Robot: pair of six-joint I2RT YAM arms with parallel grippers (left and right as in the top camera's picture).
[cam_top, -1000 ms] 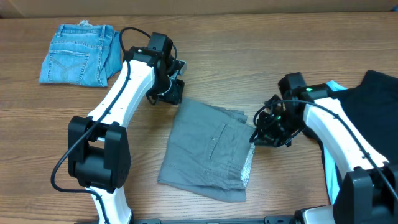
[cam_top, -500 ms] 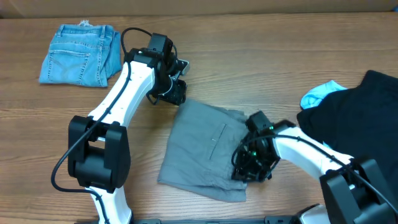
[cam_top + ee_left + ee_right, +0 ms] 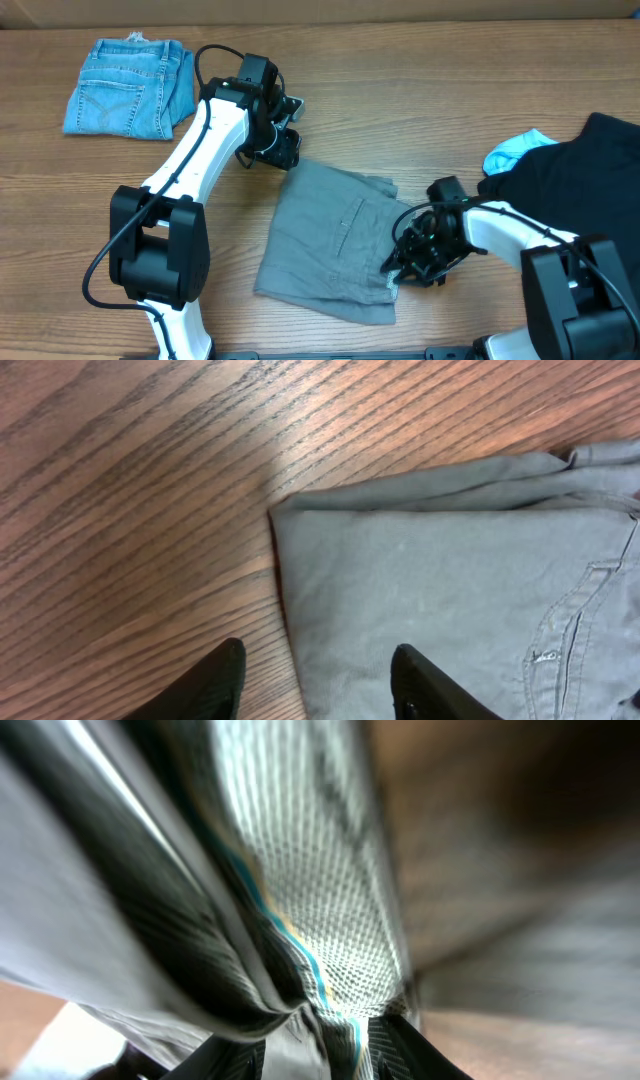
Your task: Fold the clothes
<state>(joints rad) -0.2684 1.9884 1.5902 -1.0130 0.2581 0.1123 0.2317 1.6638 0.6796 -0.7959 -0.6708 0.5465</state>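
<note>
1. At the upper left of the overhead frame I see a small folded pair of blue denim shorts (image 3: 128, 88) lying on the brown wood-grain table (image 3: 450, 80), right beside the left arm.
2. At upper centre, the left gripper (image 3: 283, 140) is at the top left corner of the folded grey-green cotton shorts (image 3: 330, 240). The overhead camera hides its fingers. My left wrist camera shows them apart: one dark finger (image 3: 215, 680) over bare wood, the other over the cloth, nothing pinched.
3. The grey-green shorts lie flat at centre frame. The left wrist view shows their stitched seam clearly.
4. At lower centre right, the right gripper (image 3: 405, 265) is at the shorts' right edge. The blurred right wrist view shows white mesh lining (image 3: 310, 910) with a teal and yellow stripe running down between its fingers. I cannot tell whether they clamp it.
5. At the far right lies a heaped black garment (image 3: 590, 185), with a light blue garment (image 3: 510, 152) at its left edge.
</note>
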